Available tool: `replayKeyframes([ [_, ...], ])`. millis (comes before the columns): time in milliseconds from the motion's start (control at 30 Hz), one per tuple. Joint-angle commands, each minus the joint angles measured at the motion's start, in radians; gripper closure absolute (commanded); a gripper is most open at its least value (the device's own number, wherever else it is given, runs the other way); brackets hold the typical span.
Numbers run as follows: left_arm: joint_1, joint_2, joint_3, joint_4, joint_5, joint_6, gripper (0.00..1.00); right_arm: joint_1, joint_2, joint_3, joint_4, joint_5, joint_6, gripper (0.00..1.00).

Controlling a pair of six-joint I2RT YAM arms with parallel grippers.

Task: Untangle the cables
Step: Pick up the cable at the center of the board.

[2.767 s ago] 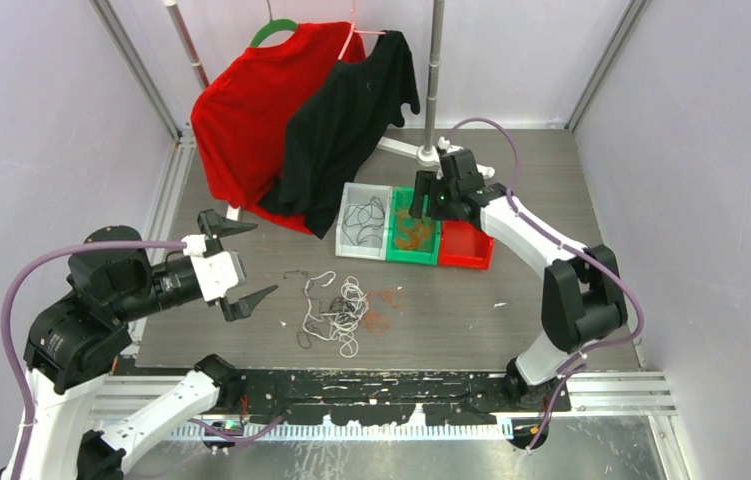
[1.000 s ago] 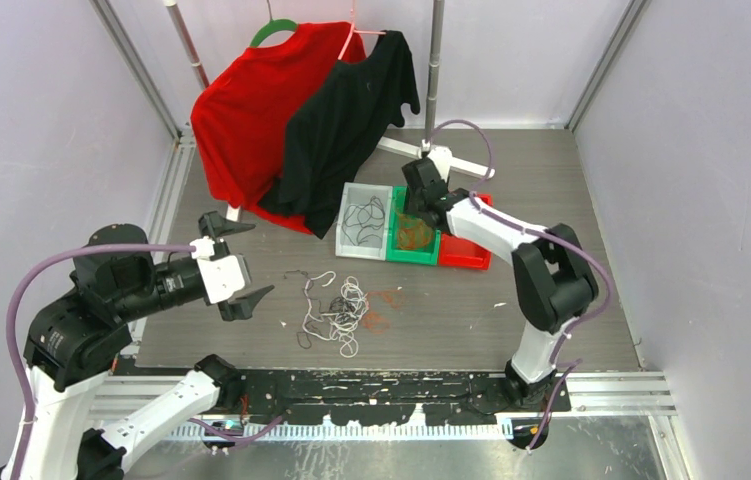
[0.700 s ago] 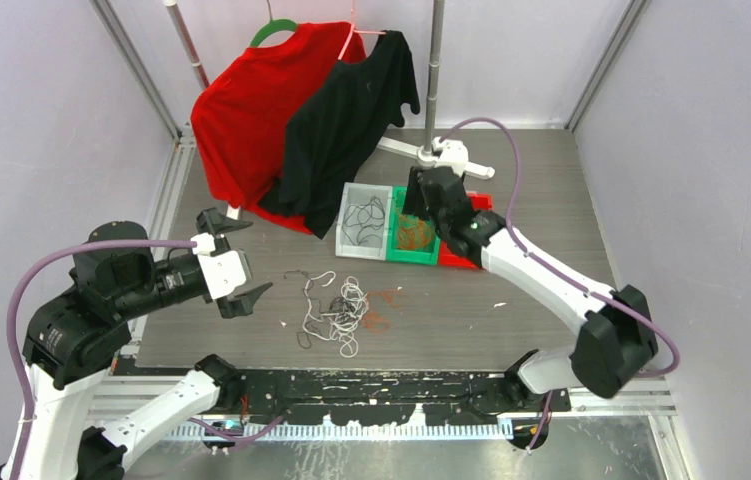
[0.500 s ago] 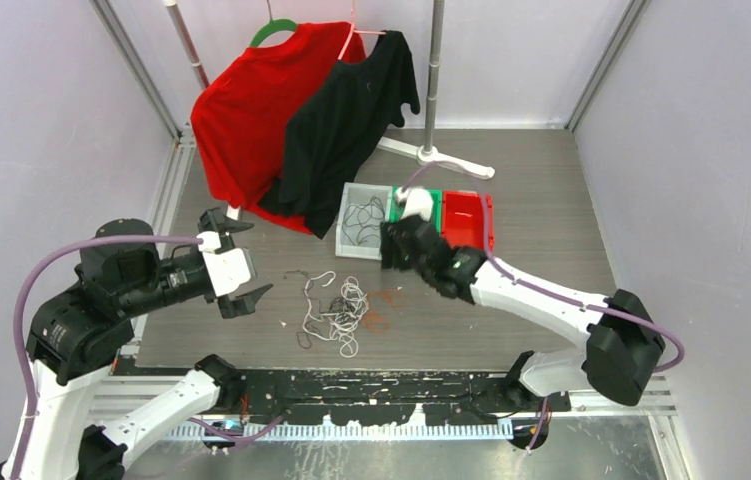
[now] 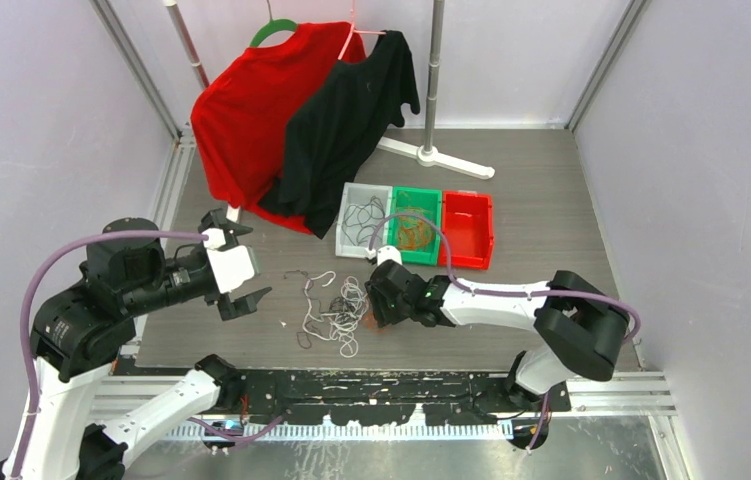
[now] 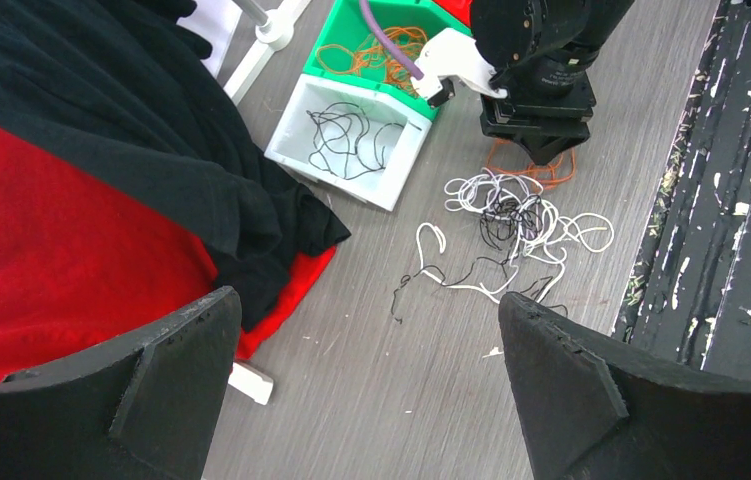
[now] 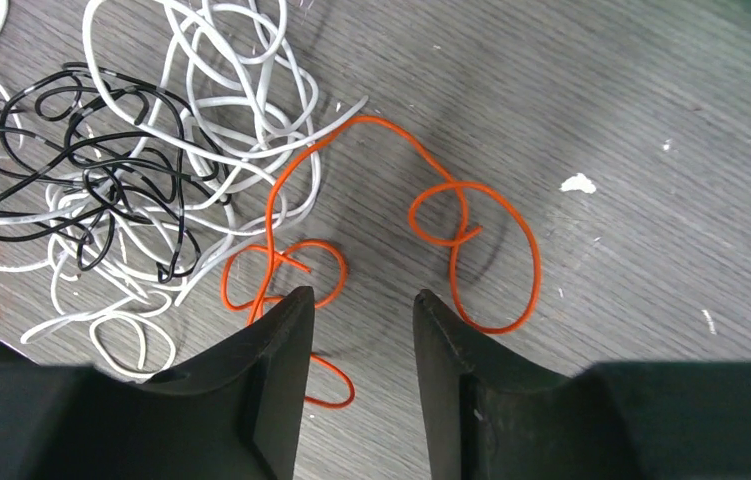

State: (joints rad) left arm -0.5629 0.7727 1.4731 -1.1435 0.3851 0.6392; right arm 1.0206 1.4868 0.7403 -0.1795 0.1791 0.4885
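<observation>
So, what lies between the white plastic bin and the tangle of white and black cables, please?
Only bare grey tabletop separates the white plastic bin from the cable tangle, clearest in the left wrist view.

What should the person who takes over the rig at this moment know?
Left gripper: open, holding nothing, raised left of the pile.
Right gripper: partly open and closing, holding nothing, low over the loose orange cable.
Cables: the white and black tangle lies beside it; black cables in the white bin, orange cables in the green bin.
Done: some cables binned.
Left: bin the loose orange cable, then separate white from black.
</observation>
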Motion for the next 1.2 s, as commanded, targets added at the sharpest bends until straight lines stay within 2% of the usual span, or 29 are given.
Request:
replayKeyframes([
  [0, -0.003, -0.007, 0.005, 0.007, 0.004, -0.001, 0.01, -0.001, 0.024, -0.005, 0.06, -0.017, 0.007, 0.57],
  [200, -0.003, -0.015, -0.006, 0.014, 0.003, 0.006, 0.01, -0.001, -0.045, -0.005, 0.013, 0.012, 0.005, 0.92],
  [233, -0.003, -0.015, -0.008, 0.016, 0.004, 0.005, 0.01, 0.0, -0.068, 0.0, -0.008, 0.024, 0.003, 0.97],
  [300, -0.003, -0.018, -0.011, 0.019, 0.006, 0.006, 0.0, 0.0, -0.114, 0.012, -0.06, 0.049, 0.0, 0.99],
  [467, -0.003, -0.02, -0.015, 0.023, 0.017, 0.007, 0.0, -0.005, -0.226, 0.044, -0.182, 0.081, -0.006, 0.99],
  [500, -0.003, -0.021, -0.014, 0.024, 0.02, 0.007, 0.0, -0.004, -0.245, 0.049, -0.198, 0.079, -0.007, 0.95],
  [567, -0.003, -0.022, -0.014, 0.024, 0.023, 0.007, 0.01, -0.004, -0.265, 0.043, -0.205, 0.038, -0.019, 0.63],
  [600, -0.004, -0.022, -0.014, 0.025, 0.024, 0.007, 0.01, -0.003, -0.273, 0.029, -0.192, 0.011, -0.028, 0.54],
  [667, -0.003, -0.023, -0.015, 0.027, 0.025, 0.007, 0.01, -0.002, -0.278, -0.002, -0.151, -0.038, -0.045, 0.46],
  [900, -0.003, -0.026, -0.007, 0.019, 0.022, 0.01, 0.01, -0.001, -0.148, 0.035, -0.114, -0.16, -0.132, 0.44],
  [1033, -0.004, -0.028, -0.002, 0.016, 0.018, 0.012, 0.01, -0.001, -0.04, 0.081, -0.101, -0.145, -0.166, 0.45],
  [1100, -0.003, -0.029, -0.003, 0.015, 0.017, 0.013, 0.01, -0.001, 0.003, 0.102, -0.094, -0.125, -0.176, 0.5],
  [1167, -0.003, -0.032, -0.004, 0.015, 0.015, 0.013, 0.01, -0.002, 0.027, 0.112, -0.081, -0.083, -0.176, 0.63],
])
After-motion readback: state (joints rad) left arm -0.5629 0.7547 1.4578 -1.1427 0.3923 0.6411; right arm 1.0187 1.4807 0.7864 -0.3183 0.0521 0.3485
